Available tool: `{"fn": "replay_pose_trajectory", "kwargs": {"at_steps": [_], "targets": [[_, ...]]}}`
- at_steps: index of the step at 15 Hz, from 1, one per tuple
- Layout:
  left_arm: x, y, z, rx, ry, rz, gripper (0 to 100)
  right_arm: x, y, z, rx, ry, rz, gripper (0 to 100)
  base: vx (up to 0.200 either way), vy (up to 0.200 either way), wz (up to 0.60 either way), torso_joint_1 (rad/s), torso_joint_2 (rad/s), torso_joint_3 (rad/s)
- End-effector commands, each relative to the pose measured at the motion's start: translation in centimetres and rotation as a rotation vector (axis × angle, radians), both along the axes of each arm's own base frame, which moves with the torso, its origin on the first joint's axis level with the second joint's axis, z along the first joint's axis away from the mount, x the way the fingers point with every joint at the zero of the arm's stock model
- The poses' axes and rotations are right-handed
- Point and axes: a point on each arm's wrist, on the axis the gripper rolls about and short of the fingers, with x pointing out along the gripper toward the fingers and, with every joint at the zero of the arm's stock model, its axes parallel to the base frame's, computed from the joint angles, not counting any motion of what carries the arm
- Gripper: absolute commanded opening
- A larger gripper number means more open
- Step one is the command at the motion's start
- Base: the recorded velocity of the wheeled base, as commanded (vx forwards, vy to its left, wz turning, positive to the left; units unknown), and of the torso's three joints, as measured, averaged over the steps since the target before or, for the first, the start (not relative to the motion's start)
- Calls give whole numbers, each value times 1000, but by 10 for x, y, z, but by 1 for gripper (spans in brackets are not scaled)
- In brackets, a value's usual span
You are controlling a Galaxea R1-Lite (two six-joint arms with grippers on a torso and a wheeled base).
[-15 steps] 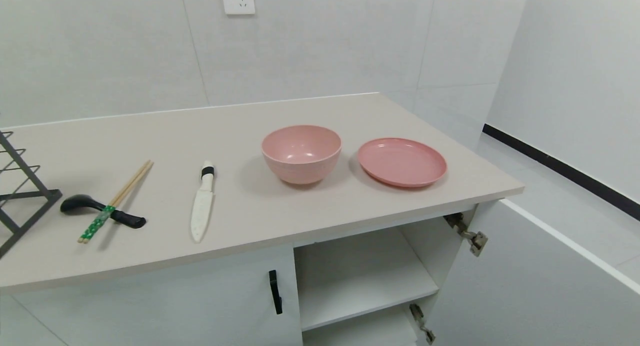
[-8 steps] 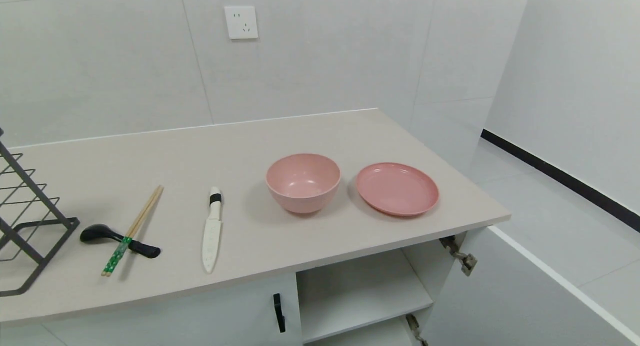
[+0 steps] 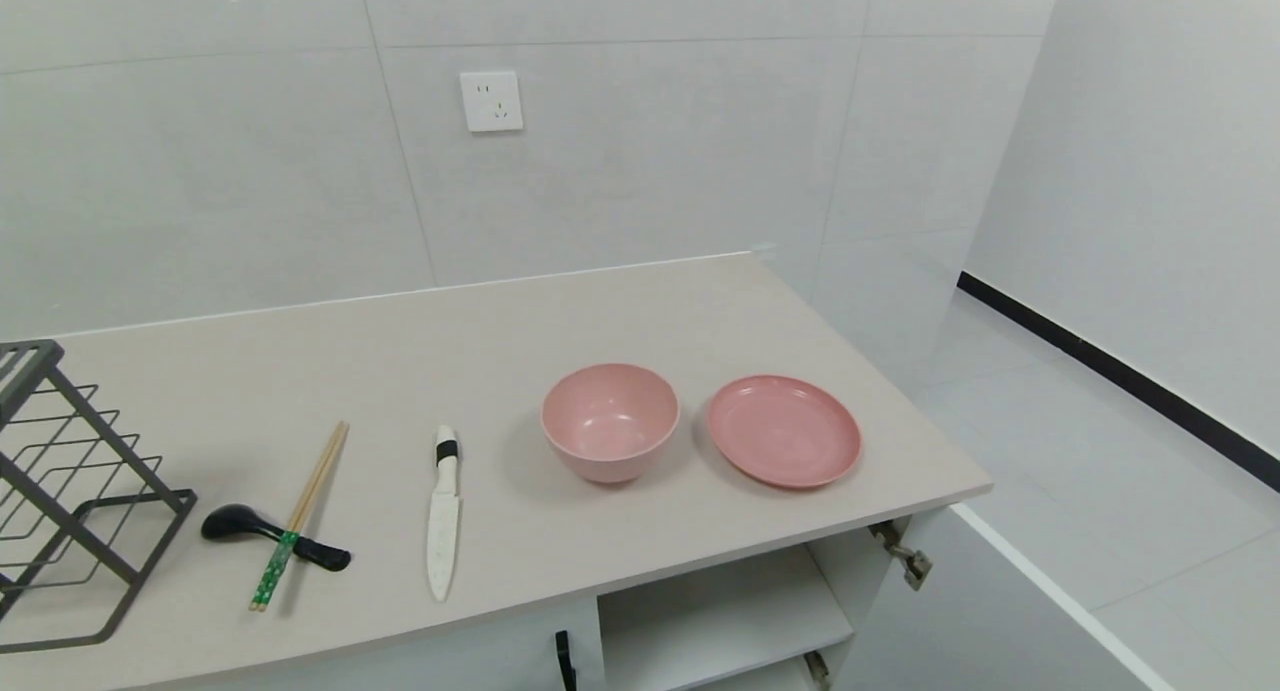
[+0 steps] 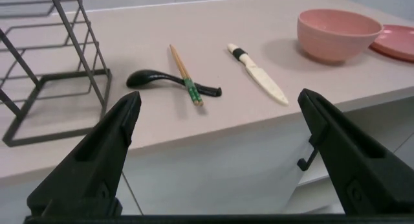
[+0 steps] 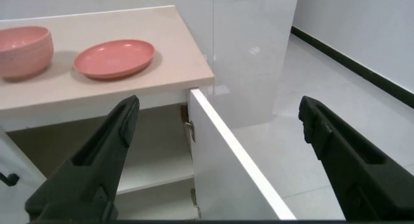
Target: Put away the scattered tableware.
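**Countertop** point(image 3: 600, 311), pale, over a white cabinet. The compartment under its right end is open, with the door point(image 5: 226, 159) swung outward and a bare shelf point(image 3: 720, 621) inside.

1. **Plate** point(image 3: 784, 429), pink, shallow, near the right front corner. Looks light and rigid, probably plastic or similar, and smooth, so likely slippery. Best pinched at the raised rim.
2. **Bowl** point(image 3: 610, 421), pink, upright, just beside the plate on the side away from the right edge, not touching it. Probably light. Take it by the wall, one finger inside and one outside.
3. **Knife** point(image 3: 443, 511), white, apparently sheathed, with a black band at the handle, lying near the front edge. Stiff and slim, so grip it across the middle.
4. **Chopsticks** point(image 3: 300, 516), a wooden pair with green ends, lying across the spoon's handle. Thin and apt to roll or split apart.
5. **Spoon** point(image 3: 270, 536), black, partly under the chopsticks.
6. **Wire rack** point(image 3: 60, 491), dark, at the left end.

**Left gripper** point(image 4: 218, 98): jaws spread wide, holding nothing, off the counter's front edge facing the cutlery.
**Right gripper** point(image 5: 218, 104): jaws likewise apart and empty, by the open door.
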Motion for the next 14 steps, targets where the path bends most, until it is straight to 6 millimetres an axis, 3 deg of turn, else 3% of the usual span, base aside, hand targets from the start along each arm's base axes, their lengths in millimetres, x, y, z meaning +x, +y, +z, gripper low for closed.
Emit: {"fn": "replay_pose_trajectory", "kwargs": {"at_steps": [1, 8, 14], "targets": [[0, 0, 0, 0, 1, 0, 100, 0, 0, 0, 0, 2, 1, 100, 0, 0, 0, 295, -574, -276], [0, 0, 0, 0, 1, 0, 100, 0, 0, 0, 0, 2, 1, 100, 0, 0, 0, 68, -127, -57], [0, 0, 0, 1, 1, 0, 100, 0, 0, 0, 0, 2, 1, 100, 0, 0, 0, 225, -434, -213]]}}
